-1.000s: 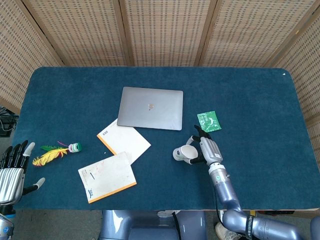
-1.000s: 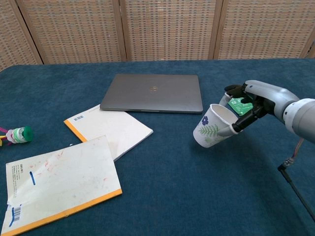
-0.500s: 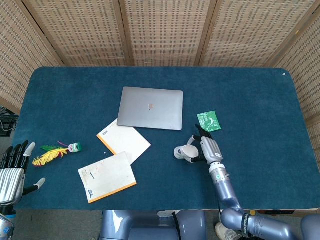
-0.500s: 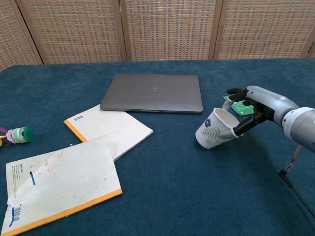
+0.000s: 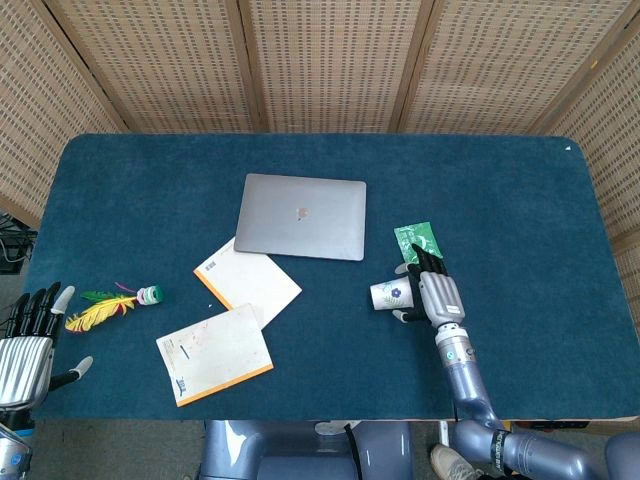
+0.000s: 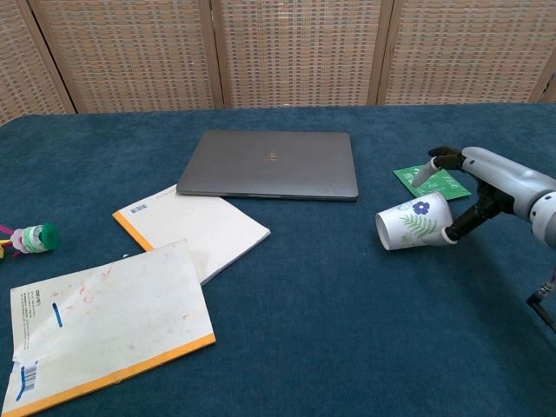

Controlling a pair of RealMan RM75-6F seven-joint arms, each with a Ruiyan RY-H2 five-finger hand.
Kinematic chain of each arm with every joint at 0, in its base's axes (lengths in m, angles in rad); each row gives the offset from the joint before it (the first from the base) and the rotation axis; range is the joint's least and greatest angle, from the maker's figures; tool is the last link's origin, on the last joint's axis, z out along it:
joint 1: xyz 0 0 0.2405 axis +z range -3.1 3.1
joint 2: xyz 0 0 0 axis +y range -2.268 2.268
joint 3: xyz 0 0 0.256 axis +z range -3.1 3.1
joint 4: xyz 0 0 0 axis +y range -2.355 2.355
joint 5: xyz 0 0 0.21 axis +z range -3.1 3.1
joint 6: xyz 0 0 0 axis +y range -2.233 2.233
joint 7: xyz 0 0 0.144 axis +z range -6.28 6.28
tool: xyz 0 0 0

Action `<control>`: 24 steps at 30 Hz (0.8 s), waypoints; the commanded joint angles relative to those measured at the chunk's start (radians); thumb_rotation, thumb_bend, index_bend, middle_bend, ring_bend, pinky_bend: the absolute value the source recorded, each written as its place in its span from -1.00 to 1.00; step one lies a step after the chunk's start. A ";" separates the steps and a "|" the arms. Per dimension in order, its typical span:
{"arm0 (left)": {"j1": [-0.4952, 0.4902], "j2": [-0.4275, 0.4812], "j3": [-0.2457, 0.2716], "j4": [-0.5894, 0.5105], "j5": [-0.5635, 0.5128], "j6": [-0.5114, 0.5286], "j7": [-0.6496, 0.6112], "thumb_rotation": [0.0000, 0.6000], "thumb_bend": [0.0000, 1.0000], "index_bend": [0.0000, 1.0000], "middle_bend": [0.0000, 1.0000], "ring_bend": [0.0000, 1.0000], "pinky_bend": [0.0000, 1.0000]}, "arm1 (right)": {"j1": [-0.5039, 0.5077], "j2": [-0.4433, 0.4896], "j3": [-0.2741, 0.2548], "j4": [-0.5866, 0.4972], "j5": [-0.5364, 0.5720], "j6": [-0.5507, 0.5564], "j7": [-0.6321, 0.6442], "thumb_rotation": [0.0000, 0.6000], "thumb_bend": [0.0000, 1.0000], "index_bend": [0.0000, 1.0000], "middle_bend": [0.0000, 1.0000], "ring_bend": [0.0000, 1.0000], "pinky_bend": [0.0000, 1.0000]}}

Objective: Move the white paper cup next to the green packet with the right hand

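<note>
White paper cup (image 6: 413, 223) (blue flower and green leaf print): lies tipped on its side, long axis roughly level, base toward 9 o'clock in the chest view, mouth toward the right hand (image 6: 482, 187). It sits just at 7 o'clock of the green packet (image 6: 432, 181), near it but with blue cloth between the two.

Right hand: directly at 3 o'clock of the cup; one finger meets the cup's mouth end, another reaches over toward the packet. The hand is at the cup's rim rather than wrapping its wall; whether this contact is a true grip or only a touch I cannot tell. In the head view the hand (image 5: 436, 295) covers the cup's far end, the cup (image 5: 390, 294) poking out at 9 o'clock.

Left hand (image 5: 25, 345): fingers spread, holding nothing, at the surface's near-left edge, well apart from the cup. The right hand is by far the nearer.

Judgement: the cup has reached the packet's neighbourhood; what remains appears to be righting it onto its base.

Other items on the blue surface (image 6: 287, 347): closed grey laptop (image 6: 270, 163), two orange-edged notebooks (image 6: 190, 227) (image 6: 98, 318), feathered toy (image 5: 113, 304).
</note>
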 commanded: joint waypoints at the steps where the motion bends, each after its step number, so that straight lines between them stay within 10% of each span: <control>1: 0.000 0.000 0.001 0.000 0.000 0.000 0.001 1.00 -0.79 -1.00 -1.00 -1.00 -1.00 | -0.006 -0.002 -0.017 -0.005 -0.026 0.021 -0.023 1.00 -0.52 -0.42 -1.00 -1.00 -1.00; 24: -0.001 0.010 0.002 -0.004 0.001 -0.003 -0.029 1.00 -0.79 -1.00 -1.00 -1.00 -1.00 | 0.050 -0.128 -0.031 0.071 -0.134 0.116 -0.288 1.00 -0.52 -0.32 -1.00 -1.00 -1.00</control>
